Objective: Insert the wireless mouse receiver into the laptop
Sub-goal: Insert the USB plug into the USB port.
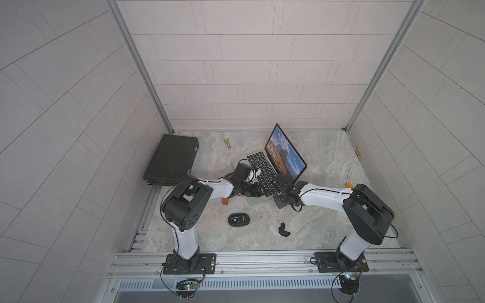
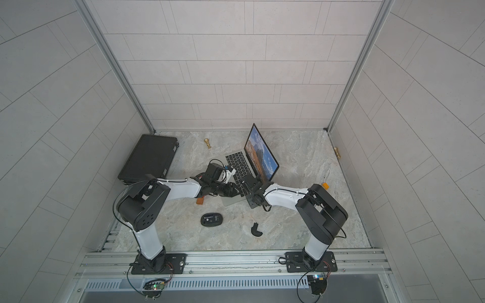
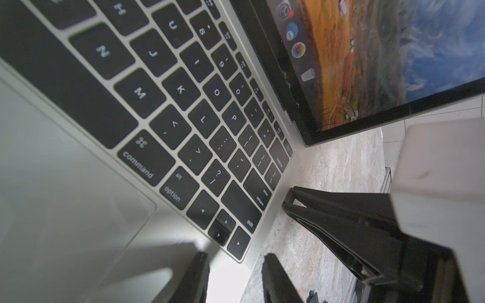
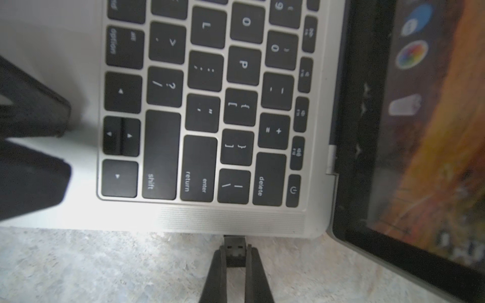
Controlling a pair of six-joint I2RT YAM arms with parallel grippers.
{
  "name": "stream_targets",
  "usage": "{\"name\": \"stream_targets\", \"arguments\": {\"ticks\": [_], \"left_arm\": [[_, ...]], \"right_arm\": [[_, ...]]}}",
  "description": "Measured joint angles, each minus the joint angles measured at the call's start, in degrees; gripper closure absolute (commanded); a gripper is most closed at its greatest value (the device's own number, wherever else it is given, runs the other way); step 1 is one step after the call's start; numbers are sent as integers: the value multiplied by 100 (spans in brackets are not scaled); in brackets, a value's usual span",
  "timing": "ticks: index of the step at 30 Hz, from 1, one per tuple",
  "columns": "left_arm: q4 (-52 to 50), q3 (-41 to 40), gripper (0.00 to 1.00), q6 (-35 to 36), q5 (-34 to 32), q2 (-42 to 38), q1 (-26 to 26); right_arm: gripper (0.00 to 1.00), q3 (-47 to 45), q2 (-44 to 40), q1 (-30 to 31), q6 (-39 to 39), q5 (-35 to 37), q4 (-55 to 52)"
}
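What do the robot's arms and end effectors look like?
Both the left arm and right arm have white link shells, black joint housings and black cables along them. The left end effector and right end effector each have two slim, tapering black fingers.

This is a robot lab test cell, not a home or an office. Pale tile-patterned wall panels (image 1: 236,65) close in three sides, joined at the corners by bare aluminium posts (image 1: 141,68). The marble-look counter (image 1: 328,168) ends at an aluminium rail (image 1: 262,258), where black plates (image 1: 208,262) bolt down a left arm (image 1: 185,236) and a right arm (image 1: 353,245). Small circuit boards (image 1: 186,286) with lit lights and loose cables sit at the front edge, beside a slotted vent (image 1: 262,284). An open laptop (image 1: 258,162) stands on the counter.
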Motion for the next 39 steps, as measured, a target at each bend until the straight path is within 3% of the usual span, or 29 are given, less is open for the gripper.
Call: {"name": "stream_targets", "arguments": {"ticks": [24,39], "left_arm": [[-22,0,65,-2,7,0,103],[-17,2,66,-2,0,2,144]], "right_arm": [[94,37,26,-170,-96,-151,42],[94,-236,2,-223,-125,-85,800]]}}
